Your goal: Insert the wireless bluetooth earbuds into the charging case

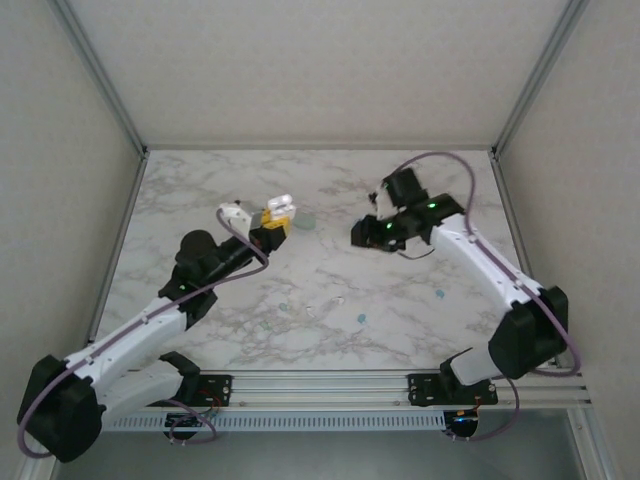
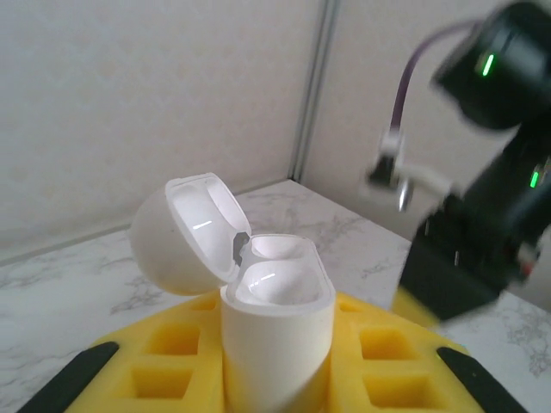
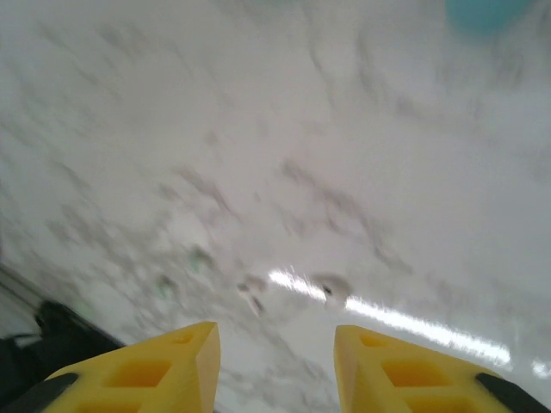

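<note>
Here the left fingers (image 2: 129, 374) clasp the open charging case (image 2: 277, 344); the right fingers (image 3: 202, 361) stand apart, empty.

I am working in a robot test cell, a lab bench setup rather than a home or a shop. The marble-patterned table (image 1: 320, 290) is boxed in. Plain pale panels (image 1: 320, 70) rise behind it and on both sides, held by bare metal posts (image 1: 100, 75). Along the table's near edge runs a slotted metal rail (image 1: 320, 383). The left arm (image 1: 130, 345) and the right arm (image 1: 490, 265) are bolted to it, and a purple cable (image 1: 440, 154) loops above the tabletop.
</note>
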`<action>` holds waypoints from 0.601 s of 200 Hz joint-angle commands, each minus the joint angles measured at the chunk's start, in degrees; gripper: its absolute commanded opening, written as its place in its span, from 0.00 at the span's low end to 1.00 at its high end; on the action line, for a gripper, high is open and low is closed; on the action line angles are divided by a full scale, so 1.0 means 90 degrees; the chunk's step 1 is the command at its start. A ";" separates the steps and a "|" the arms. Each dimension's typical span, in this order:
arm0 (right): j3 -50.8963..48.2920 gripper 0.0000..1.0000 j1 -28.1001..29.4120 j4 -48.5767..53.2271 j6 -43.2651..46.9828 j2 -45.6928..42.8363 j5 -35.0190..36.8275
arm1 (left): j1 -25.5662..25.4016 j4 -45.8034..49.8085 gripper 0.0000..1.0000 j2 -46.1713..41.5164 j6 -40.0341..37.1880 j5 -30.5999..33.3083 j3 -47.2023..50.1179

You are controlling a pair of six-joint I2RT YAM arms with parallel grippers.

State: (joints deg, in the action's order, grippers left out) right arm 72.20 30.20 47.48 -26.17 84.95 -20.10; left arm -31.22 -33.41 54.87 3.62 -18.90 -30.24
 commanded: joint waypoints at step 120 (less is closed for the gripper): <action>-0.0035 0.44 0.2242 -0.0396 -0.0914 0.2224 0.0238 | 0.0373 0.0791 0.13 -0.1835 0.0054 0.0625 0.0297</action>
State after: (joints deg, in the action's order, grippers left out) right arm 68.88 48.34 42.19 -34.06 102.67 -17.80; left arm -28.38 -28.99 40.07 5.58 -14.41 -26.94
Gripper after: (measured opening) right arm 0.423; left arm 0.220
